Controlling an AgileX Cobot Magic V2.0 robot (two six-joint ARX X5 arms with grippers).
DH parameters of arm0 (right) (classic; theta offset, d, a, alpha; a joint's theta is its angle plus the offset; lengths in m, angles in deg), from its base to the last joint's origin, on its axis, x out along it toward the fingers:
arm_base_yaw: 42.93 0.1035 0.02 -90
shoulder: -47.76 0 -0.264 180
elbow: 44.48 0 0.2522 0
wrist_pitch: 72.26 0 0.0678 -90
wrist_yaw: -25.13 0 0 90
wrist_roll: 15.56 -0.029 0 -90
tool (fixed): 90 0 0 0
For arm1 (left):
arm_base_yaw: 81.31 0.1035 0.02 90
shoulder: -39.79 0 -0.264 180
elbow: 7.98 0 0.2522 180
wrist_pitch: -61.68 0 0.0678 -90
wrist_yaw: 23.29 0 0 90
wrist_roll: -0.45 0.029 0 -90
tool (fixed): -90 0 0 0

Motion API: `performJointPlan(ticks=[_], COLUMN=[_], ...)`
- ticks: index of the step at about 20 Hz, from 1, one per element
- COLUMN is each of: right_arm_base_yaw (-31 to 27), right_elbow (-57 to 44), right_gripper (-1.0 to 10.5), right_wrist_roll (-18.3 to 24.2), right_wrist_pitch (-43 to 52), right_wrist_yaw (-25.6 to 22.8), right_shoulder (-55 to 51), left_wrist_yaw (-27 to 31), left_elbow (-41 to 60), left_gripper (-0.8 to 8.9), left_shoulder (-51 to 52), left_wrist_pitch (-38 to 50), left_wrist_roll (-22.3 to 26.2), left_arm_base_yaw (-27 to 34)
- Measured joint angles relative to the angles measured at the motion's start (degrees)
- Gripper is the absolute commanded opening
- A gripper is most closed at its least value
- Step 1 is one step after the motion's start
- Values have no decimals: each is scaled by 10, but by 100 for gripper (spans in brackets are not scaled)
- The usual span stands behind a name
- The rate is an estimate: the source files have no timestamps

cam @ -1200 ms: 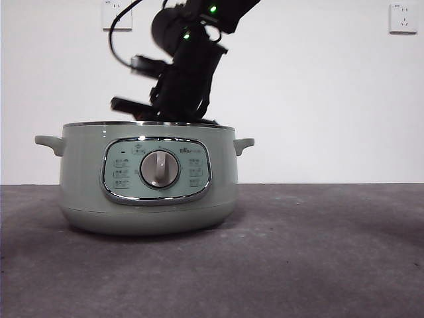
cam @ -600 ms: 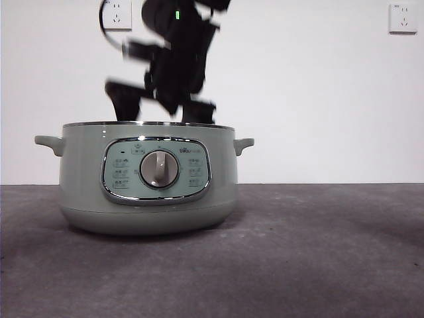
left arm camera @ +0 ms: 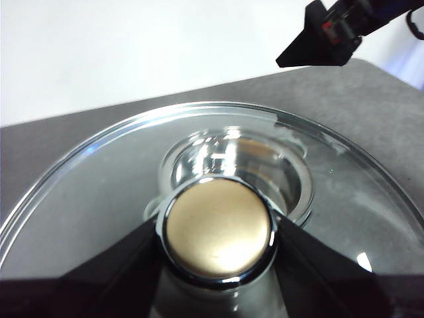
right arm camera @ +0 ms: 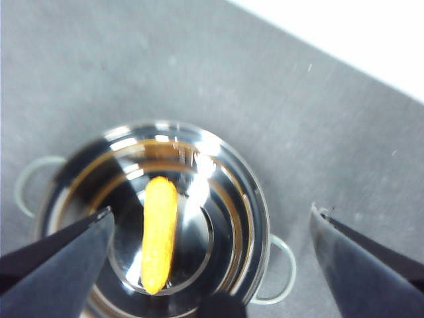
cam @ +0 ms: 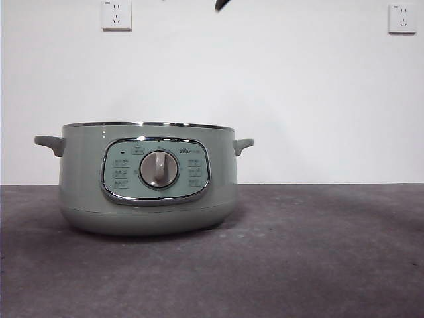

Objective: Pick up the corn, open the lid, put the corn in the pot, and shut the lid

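Note:
The pale green pot [cam: 79,172] stands left of centre on the table with no lid on it. In the right wrist view the corn [right arm camera: 159,232] lies on the shiny bottom inside the pot [right arm camera: 255,199]. My right gripper [right arm camera: 212,212] is open and empty, high above the pot. My left gripper [left arm camera: 218,232] is shut on the knob [left arm camera: 218,228] of the glass lid [left arm camera: 99,185] and holds it in the air. The pot's inside [left arm camera: 291,179] shows through the glass. The right gripper also shows in the left wrist view [left arm camera: 318,43].
The grey table [cam: 318,252] stretches to the pot's right and front. A white wall with two sockets [cam: 116,14] stands behind. A black arm tip [cam: 222,4] shows at the top edge of the front view.
The dark arm that hung over the pot's rim has risen out of the front view. Only a black tip stays at the top edge. The pot has not moved.

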Motion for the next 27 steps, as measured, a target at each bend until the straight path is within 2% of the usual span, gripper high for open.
performJointPlan(ticks=[5, 8, 13, 17, 20, 22, 27], right_arm_base_yaw=[36, 63, 87, 94, 97, 97, 97], right_elbow=[-42, -151, -358, -481, -595, -657, -775], right_gripper=[500, 500, 500, 500, 500, 500, 500], right_wrist_roll=[0, -5, -41, -73, -111, -137, -196], right_wrist_pitch=[0, 0, 0, 0, 0, 0, 0], right_wrist_yaw=[3, 2, -9, -17, -33, -34, -39], right_shoulder=[-102, -216, -386, -484, -584, -646, -764], left_wrist_yaw=[-35, -42, -41, -17, 37, 53, 83], left_elbow=[0, 0, 0, 0, 0, 0, 0], left_gripper=[-8, -8, -8, -8, -8, -8, -8], left_shoulder=[-98, -162, -246, -303, -356, -388, -443], left_wrist_pitch=[71, 136, 221, 260, 296, 324, 372], left_wrist_roll=[2, 2, 2, 9, 27, 40, 47], left_arm_base_yaw=[-2, -14, -61, -99, -142, -162, -181])
